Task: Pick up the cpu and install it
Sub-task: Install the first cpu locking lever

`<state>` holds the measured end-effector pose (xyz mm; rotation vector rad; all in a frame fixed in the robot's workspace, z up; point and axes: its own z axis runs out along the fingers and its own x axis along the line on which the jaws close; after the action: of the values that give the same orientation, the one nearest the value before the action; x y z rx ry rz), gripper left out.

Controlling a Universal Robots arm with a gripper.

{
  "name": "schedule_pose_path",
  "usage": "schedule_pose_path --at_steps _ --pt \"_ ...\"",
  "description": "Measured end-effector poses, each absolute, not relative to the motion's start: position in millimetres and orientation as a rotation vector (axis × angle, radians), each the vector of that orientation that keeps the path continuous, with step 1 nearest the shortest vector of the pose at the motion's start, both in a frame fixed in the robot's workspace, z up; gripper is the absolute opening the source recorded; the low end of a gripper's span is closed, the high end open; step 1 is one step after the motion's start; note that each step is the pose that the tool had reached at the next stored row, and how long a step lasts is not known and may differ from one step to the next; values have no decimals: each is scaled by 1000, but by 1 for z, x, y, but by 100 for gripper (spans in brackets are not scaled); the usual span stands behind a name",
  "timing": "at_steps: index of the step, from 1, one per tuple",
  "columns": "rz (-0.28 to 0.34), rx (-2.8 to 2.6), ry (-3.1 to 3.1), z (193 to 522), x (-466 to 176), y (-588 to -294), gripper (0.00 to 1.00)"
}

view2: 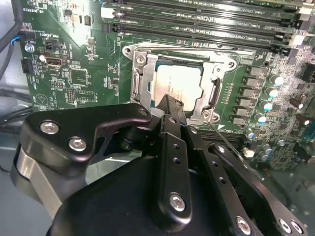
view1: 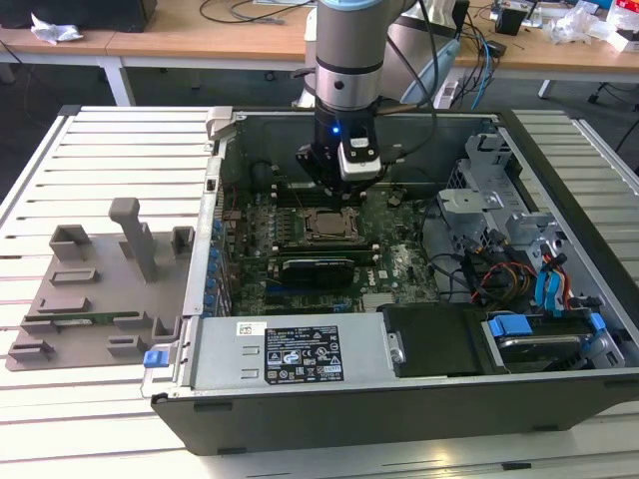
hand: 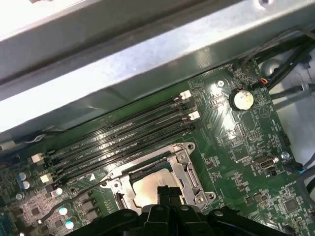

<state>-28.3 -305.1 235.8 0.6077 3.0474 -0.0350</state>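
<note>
Black linkage of the gripper in the foreground, fingertips drawn together with nothing between them. At the tips, contact uncertain, the cpu, a flat square with a silvery top and faint unreadable print, lies in the metal-framed socket of the green motherboard. A printed label marks the case's grey box.

The cpu has a silvery metal top with a soft, dull sheen, while the socket frame is brighter, glossier metal and the green motherboard has a smooth lacquered face that glints. The gripper is smooth black with a satin finish and shiny metal screw heads. In the exterior view the tray is matt grey plastic and the computer case is bare grey sheet metal.
</note>
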Motion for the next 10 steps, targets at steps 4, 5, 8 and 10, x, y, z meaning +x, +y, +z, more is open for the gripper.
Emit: schedule_pose_path --at_steps 4,5,8,10 --pt "-33 518 3063 236 -28 -305 11" --pt "-33 502 3066 236 -28 -305 11" --pt "-32 427 3077 236 -28 -305 11" --pt "-31 395 3081 236 -28 -305 11"
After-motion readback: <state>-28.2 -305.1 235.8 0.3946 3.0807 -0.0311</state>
